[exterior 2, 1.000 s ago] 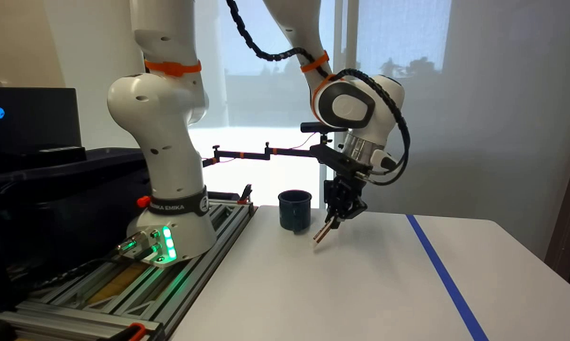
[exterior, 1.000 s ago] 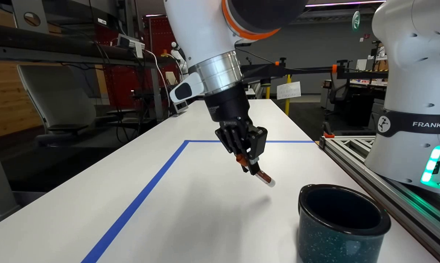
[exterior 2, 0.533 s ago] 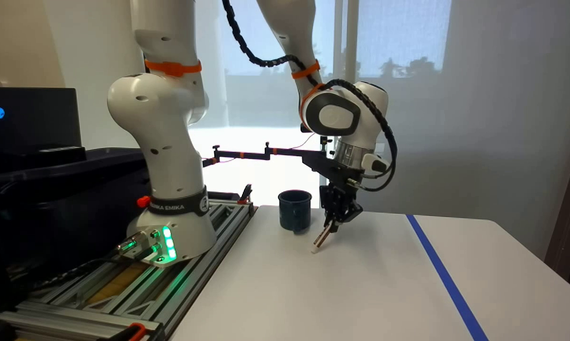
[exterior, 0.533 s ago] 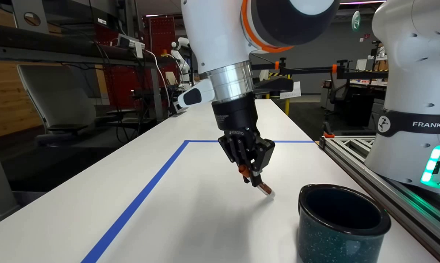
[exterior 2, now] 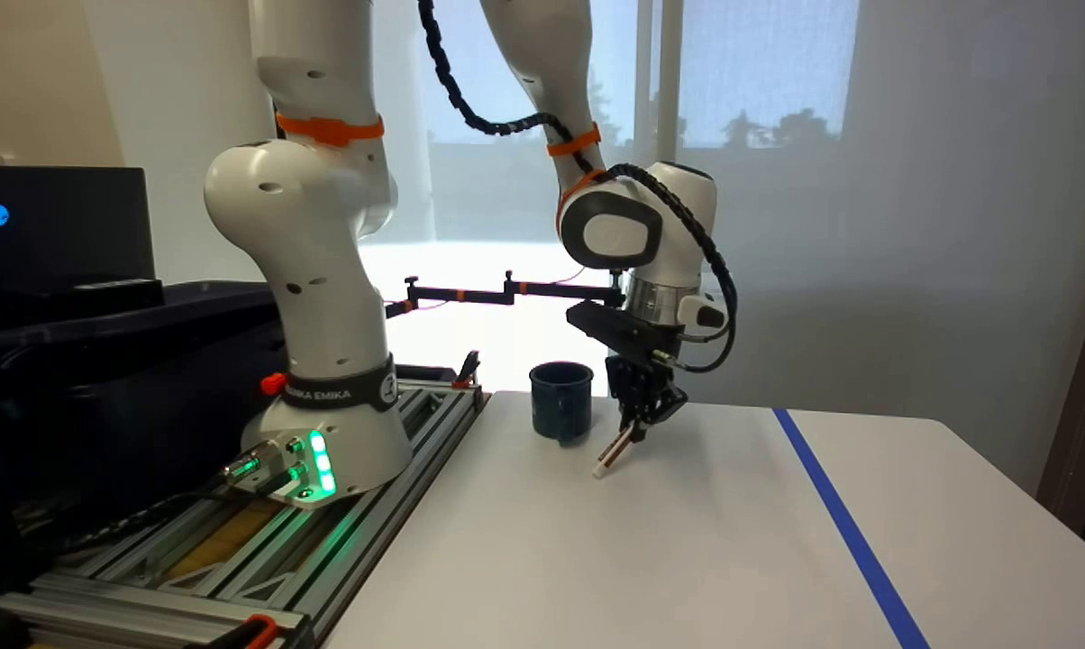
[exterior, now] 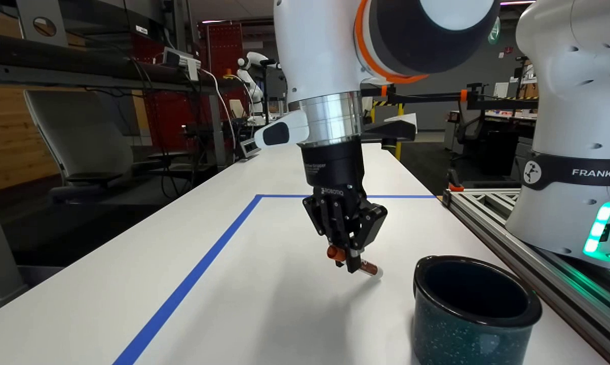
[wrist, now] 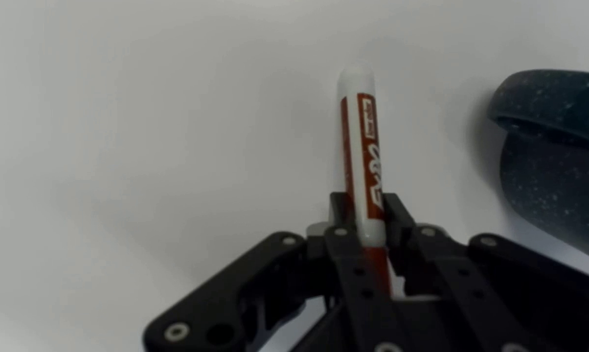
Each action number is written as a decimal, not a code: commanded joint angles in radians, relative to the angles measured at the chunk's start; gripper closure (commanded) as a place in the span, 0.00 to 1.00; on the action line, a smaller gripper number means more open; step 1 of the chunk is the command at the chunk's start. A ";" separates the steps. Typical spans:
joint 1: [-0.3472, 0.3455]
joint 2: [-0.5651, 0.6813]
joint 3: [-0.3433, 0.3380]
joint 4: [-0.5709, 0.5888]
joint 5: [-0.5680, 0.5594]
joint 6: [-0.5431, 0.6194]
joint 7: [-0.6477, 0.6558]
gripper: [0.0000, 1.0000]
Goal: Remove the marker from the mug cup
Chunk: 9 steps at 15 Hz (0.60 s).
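The red and white marker [exterior: 370, 267] is held outside the mug, tilted, with its white end low. It also shows in an exterior view [exterior 2: 611, 453] and in the wrist view [wrist: 362, 146]. My gripper [exterior: 348, 265] is shut on the marker near its red cap; both fingers press its sides in the wrist view [wrist: 366, 208]. The white end is very near the table; I cannot tell whether it touches. The dark teal speckled mug cup [exterior: 472, 334] stands upright beside the gripper, apart from it, also in an exterior view [exterior 2: 560, 401]. Its handle side shows in the wrist view [wrist: 554, 181].
The white table [exterior 2: 687, 550] carries a blue tape line [exterior: 193, 276]. The robot's base [exterior 2: 331, 442] stands on a metal frame [exterior: 553, 258] along the table's edge, near the mug. A shelf rack [exterior: 107, 71] stands beyond the opposite edge.
My gripper has moved down toward the table with the marker and turned more upright. The marker now lies flatter, its white end closer to the surface. The mug has not moved.
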 commanded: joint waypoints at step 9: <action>-0.052 0.081 0.071 -0.017 0.107 0.129 -0.139 0.95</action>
